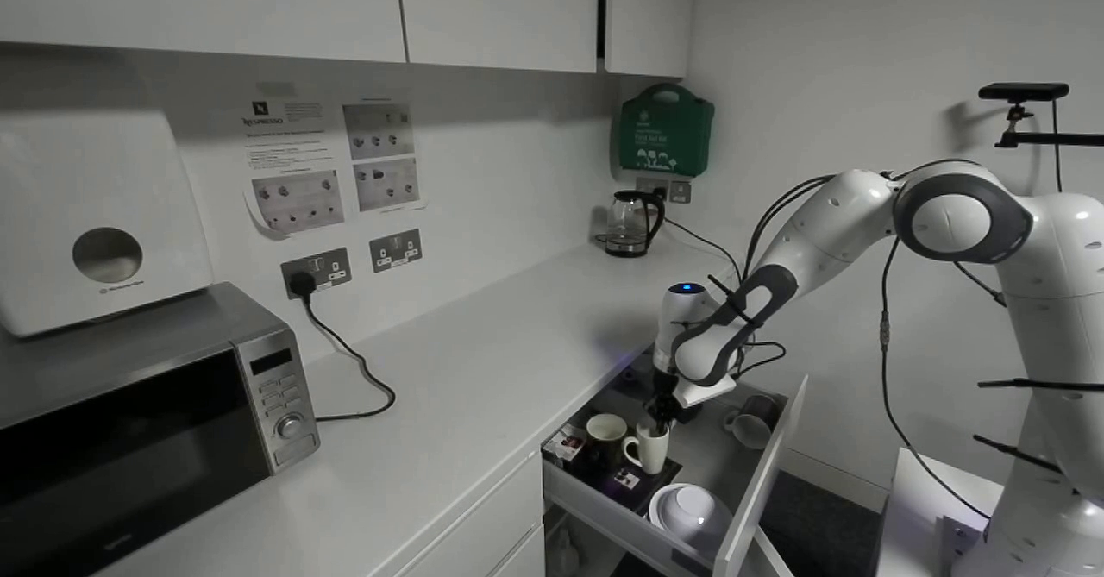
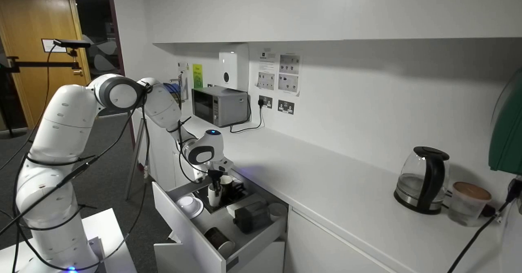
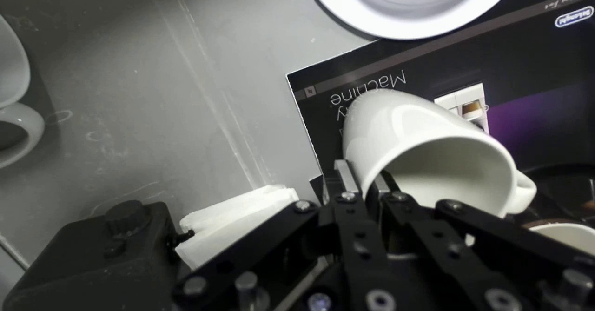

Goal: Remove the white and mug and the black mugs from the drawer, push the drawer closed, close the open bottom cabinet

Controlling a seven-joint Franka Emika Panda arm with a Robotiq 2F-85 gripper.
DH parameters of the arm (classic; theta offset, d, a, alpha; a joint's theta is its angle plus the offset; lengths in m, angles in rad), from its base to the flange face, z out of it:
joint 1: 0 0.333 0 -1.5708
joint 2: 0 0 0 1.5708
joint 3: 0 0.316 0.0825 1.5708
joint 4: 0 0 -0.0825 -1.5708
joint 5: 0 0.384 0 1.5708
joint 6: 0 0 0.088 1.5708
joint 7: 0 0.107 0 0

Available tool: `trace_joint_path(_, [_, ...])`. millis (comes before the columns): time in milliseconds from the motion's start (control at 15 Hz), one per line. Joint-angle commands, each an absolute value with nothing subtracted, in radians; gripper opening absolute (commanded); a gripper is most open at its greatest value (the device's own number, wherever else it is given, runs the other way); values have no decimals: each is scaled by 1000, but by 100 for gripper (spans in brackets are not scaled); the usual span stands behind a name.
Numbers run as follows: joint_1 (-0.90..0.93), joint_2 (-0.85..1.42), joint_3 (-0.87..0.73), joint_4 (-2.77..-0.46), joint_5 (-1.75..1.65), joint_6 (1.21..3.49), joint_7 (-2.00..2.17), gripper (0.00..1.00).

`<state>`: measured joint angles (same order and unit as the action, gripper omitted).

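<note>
The white mug (image 3: 395, 120) is upright over the black box inside the open drawer (image 2: 185, 224). My gripper (image 3: 365, 178) is shut on its rim, one finger inside the mug and one outside. Whether the mug's base touches the box I cannot tell. Close beside it stands a black mug (image 1: 601, 454) with a pale inside. A dark mug with a paler part (image 2: 216, 236) lies on its side near the drawer front. Below the drawer, the bottom cabinet's door (image 2: 171, 258) stands open; most of it is hidden.
White bowls (image 1: 690, 512) sit near the drawer front, partly on the black printed box (image 1: 634, 492). A black container (image 2: 251, 218) and a white packet (image 3: 241, 220) lie behind my gripper. The counter (image 1: 483, 361) overhangs the drawer's back; a kettle (image 2: 422, 181) stands on it.
</note>
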<state>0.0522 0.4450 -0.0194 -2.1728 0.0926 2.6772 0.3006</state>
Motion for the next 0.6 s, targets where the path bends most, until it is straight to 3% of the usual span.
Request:
trace_joint_path(0, [58,390,-37,-2207,82,2662,287,2])
trace_joint_path(533, [63,239,-54,-2336,55,2674,292,2])
